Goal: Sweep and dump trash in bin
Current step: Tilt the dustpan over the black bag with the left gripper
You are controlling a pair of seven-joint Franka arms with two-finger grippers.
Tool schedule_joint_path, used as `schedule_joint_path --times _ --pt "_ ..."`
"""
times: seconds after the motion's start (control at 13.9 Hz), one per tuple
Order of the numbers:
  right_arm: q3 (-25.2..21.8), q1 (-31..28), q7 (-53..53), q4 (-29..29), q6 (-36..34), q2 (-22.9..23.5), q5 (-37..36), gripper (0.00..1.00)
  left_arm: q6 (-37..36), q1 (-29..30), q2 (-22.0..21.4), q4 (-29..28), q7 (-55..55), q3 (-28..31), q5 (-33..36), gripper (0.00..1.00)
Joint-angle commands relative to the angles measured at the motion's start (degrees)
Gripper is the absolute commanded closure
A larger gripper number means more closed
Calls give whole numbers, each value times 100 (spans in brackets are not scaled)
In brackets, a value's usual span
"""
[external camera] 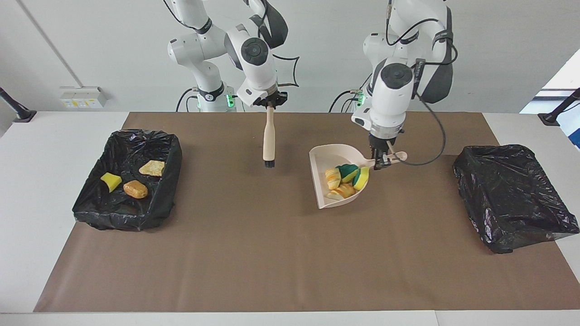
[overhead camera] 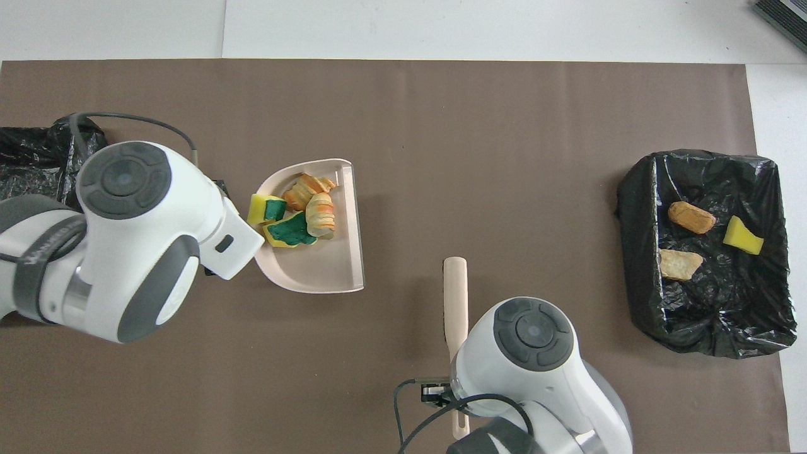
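My left gripper (external camera: 383, 161) is shut on the handle of the beige dustpan (external camera: 328, 156), holding it well above the brown mat. In the pan (overhead camera: 328, 271) lies trash (external camera: 346, 179): yellow-and-green sponge pieces and golden bread-like chunks (overhead camera: 299, 214). In the overhead view the left wrist covers the pan's handle. My right gripper (external camera: 270, 103) is shut on the handle end of the beige brush (external camera: 269, 140), which hangs bristles down over the mat beside the pan (overhead camera: 455, 296). The bin (external camera: 174, 154) at the right arm's end holds three scraps (external camera: 135, 189).
A second black-lined bin (external camera: 476, 172) sits at the left arm's end of the table, partly covered by the left arm in the overhead view (overhead camera: 31, 157). The other bin (overhead camera: 630, 189) shows a yellow sponge piece (overhead camera: 743, 234) and two tan chunks. The brown mat (external camera: 281, 253) covers the table's middle.
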Motion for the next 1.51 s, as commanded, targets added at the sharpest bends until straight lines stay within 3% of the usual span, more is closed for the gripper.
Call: schedule_joint_path --times 0.0,0.29,0.58,0.79,1.15,1.44 --pt "18 384 295 -195 500 176 255 100 -85 725 -491 -232 609 -30 -53 100" --pt "18 604 437 -624 948 142 449 100 -69 2157 -395 128 1918 -12 -360 100" --pt "18 815 445 -1022 1407 62 494 100 -68 3406 263 1024 3692 -4 -563 100" --pt "18 1105 437 -1223 1608 71 494 100 45 4058 878 1788 4546 14 -318 100" --pt "18 1133 516 -1364 1926 212 494 100 810 4191 1029 1879 4558 40 1779 100" --pt "18 1097 542 -1364 2048 326 494 100 889 4147 1038 1765 4208 41 3239 100"
